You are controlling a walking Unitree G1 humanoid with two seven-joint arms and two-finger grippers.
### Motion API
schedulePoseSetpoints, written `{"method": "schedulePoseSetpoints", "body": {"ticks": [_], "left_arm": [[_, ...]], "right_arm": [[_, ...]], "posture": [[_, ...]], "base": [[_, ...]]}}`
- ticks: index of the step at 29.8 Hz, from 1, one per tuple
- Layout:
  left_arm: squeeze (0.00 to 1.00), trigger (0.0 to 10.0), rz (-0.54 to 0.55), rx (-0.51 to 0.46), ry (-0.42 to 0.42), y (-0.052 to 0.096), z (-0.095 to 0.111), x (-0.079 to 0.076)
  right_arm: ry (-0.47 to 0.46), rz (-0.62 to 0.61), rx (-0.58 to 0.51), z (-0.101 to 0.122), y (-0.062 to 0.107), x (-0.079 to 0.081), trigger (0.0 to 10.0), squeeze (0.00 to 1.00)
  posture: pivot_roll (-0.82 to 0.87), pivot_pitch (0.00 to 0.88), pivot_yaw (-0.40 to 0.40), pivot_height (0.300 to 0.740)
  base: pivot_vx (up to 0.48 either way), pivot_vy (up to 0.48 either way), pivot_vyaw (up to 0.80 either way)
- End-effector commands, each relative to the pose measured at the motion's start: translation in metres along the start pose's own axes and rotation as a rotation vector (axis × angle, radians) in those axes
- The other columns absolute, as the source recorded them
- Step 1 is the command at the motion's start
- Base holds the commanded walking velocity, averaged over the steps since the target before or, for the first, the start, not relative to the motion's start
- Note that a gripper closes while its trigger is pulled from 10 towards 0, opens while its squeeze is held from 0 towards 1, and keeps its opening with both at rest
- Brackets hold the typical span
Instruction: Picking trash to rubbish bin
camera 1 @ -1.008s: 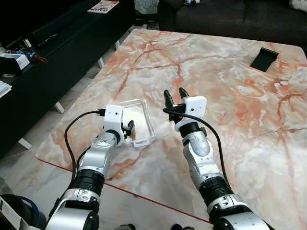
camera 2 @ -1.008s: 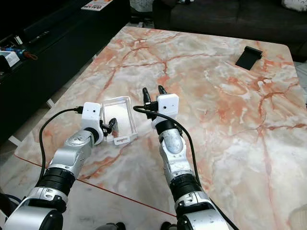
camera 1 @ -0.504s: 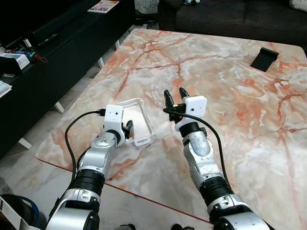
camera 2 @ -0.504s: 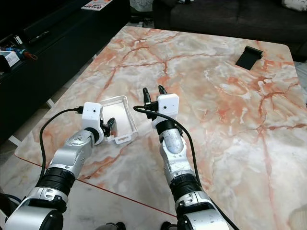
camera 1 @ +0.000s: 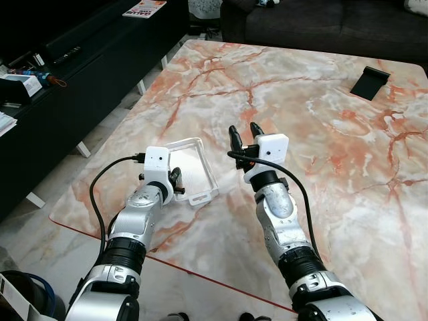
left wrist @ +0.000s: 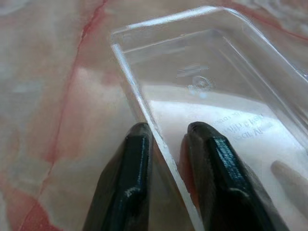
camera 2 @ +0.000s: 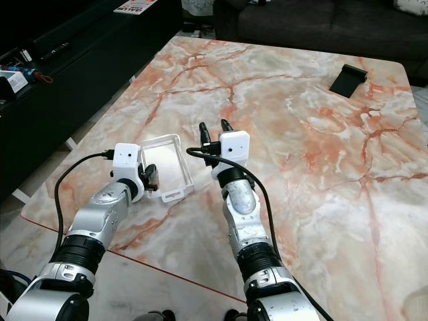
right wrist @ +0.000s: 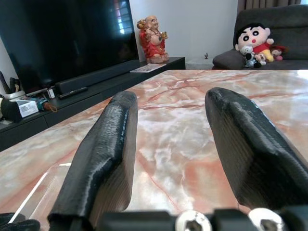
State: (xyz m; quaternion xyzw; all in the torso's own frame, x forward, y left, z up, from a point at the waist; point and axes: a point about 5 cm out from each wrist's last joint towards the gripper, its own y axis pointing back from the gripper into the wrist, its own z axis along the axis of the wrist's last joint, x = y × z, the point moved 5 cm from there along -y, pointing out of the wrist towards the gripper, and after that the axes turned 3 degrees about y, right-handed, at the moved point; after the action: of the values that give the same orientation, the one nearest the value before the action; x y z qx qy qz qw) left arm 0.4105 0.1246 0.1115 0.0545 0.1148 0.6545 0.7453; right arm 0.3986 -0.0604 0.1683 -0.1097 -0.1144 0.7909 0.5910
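From the head view, you see the clear tray [camera 1: 192, 172] lying near the front left corner of the marble bench [camera 1: 321, 107]. Your left tool [camera 1: 175, 182] straddles its left wall, fingers still open. Your right tool [camera 1: 243, 137] hovers beside it, fingers apart.

In the left wrist view, one finger [left wrist: 129, 183] sits outside the wall, one inside.

In the right wrist view, both fingers [right wrist: 103, 159] stand wide apart.
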Motion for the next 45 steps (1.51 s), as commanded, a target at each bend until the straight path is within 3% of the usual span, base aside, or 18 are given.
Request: {"method": "schedulePoseSetpoints", "body": {"ticks": [1,7,10,11,12,13,18,25,28,29,30,34,40,45], "left_arm": [[0.00,0.0,0.024,-0.045,0.024,0.003,0.005,0.005],[0.00,0.0,0.072,-0.159,-0.006,0.006,0.028,0.013],[0.00,0.0,0.080,-0.282,-0.010,0.010,0.050,0.015],[0.00,2.0,0.078,-0.313,-0.012,0.011,0.056,0.014],[0.00,8.0,0.071,-0.341,-0.010,0.012,0.060,0.013],[0.00,10.0,0.064,-0.372,-0.016,0.014,0.065,0.011],[0.00,10.0,0.054,-0.454,-0.031,0.020,0.075,0.008],[0.00,10.0,0.029,-0.411,-0.057,0.016,0.064,0.003],[0.00,10.0,0.020,-0.371,-0.108,0.013,0.059,0.004],[0.28,10.0,0.009,-0.356,-0.105,0.012,0.056,0.005],[1.00,10.0,-0.034,-0.349,-0.123,0.013,0.054,0.002],[1.00,10.0,-0.141,-0.316,-0.148,0.014,0.048,-0.009],[1.00,10.0,-0.164,-0.306,-0.164,0.015,0.047,-0.011],[1.00,10.0,-0.159,-0.238,-0.181,0.011,0.036,-0.008]], "right_arm": [[-0.005,0.020,0.001,0.002,-0.003,0.007,10.0,0.00],[-0.006,0.015,-0.004,0.003,-0.004,0.007,10.0,0.00],[-0.004,-0.006,-0.012,0.005,-0.005,0.002,10.0,0.00],[-0.003,-0.012,-0.013,0.006,-0.005,0.001,10.0,0.00],[0.001,-0.019,-0.012,0.006,-0.006,0.000,10.0,0.00],[0.004,-0.032,-0.011,0.005,-0.006,-0.002,10.0,0.00],[-0.004,-0.052,-0.011,0.005,-0.006,-0.006,10.0,0.00],[0.000,-0.058,-0.005,0.004,-0.006,-0.007,10.0,0.00],[0.009,-0.057,0.007,0.002,-0.006,-0.008,10.0,0.00],[0.008,-0.059,0.006,0.002,-0.006,-0.008,10.0,0.00],[0.008,-0.062,0.007,0.002,-0.005,-0.009,10.0,0.00],[0.008,-0.070,0.013,0.000,-0.004,-0.011,10.0,0.00],[0.009,-0.072,0.017,-0.001,-0.003,-0.012,10.0,0.00],[0.007,-0.063,0.021,-0.001,-0.005,-0.009,10.0,0.00]], "posture": [[0.12,0.107,0.051,0.740],[0.12,0.090,0.053,0.740],[0.12,0.076,0.053,0.740],[0.12,0.068,0.053,0.740],[0.12,0.064,0.053,0.740],[0.12,0.061,0.053,0.740],[0.12,0.050,0.052,0.740],[0.12,0.053,0.053,0.740],[0.12,0.074,0.054,0.740],[0.12,0.076,0.054,0.740],[0.12,0.082,0.053,0.740],[0.13,0.096,0.054,0.740],[0.13,0.106,0.053,0.740],[0.13,0.114,0.049,0.740]], "base": [[0.000,0.000,0.00],[0.000,0.000,0.00],[0.000,0.000,0.00],[0.000,0.000,0.00],[0.000,0.000,0.00],[0.000,0.000,0.00],[0.000,0.000,0.00],[0.000,0.000,0.00],[0.000,0.000,0.00],[0.000,0.000,0.00],[0.000,0.000,0.00],[0.000,0.000,0.00],[0.000,0.000,0.00],[0.000,0.000,0.00]]}}
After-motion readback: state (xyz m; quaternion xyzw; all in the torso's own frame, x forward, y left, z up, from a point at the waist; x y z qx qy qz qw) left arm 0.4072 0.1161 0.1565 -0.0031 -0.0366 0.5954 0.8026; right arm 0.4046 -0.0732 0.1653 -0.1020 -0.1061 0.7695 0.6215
